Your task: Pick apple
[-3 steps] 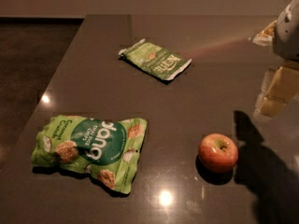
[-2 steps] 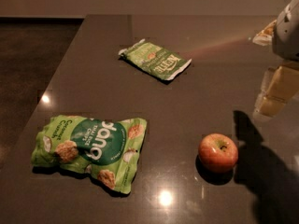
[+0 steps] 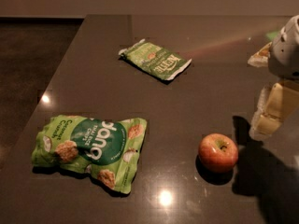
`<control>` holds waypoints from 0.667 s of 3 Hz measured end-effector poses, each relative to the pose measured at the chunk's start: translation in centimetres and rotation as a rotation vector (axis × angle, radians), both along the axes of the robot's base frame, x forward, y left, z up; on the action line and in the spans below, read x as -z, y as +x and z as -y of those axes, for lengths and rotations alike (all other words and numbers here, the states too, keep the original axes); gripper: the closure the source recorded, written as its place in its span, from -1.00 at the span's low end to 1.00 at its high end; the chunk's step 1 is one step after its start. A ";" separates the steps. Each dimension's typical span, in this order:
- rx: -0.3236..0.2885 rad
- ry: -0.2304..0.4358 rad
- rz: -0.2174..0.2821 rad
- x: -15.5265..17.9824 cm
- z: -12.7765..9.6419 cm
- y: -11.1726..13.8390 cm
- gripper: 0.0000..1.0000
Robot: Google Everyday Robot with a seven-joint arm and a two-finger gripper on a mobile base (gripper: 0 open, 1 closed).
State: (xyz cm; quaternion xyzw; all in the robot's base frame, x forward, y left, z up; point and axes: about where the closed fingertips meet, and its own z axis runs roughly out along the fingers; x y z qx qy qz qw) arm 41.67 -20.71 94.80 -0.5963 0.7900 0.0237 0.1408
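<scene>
The apple (image 3: 218, 151) is small, round and red-orange with a yellowish patch around its stem dimple. It sits on the dark table (image 3: 196, 87) toward the front right. My gripper (image 3: 267, 118) is at the right edge of the view, pale cream below a white arm housing. It hangs just right of and slightly behind the apple, apart from it, and its shadow falls on the table beside the fruit.
A large green Dang snack bag (image 3: 91, 145) lies at the front left. A smaller green snack bag (image 3: 156, 59) lies at the back centre. The table's left edge runs diagonally, with dark floor (image 3: 28, 59) beyond it.
</scene>
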 end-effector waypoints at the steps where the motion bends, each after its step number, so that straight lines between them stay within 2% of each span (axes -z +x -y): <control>1: -0.025 0.064 -0.019 1.6 -1.4 -1.6 -1.00; 2: -0.077 0.120 -0.012 3.0 -3.4 -3.1 -1.00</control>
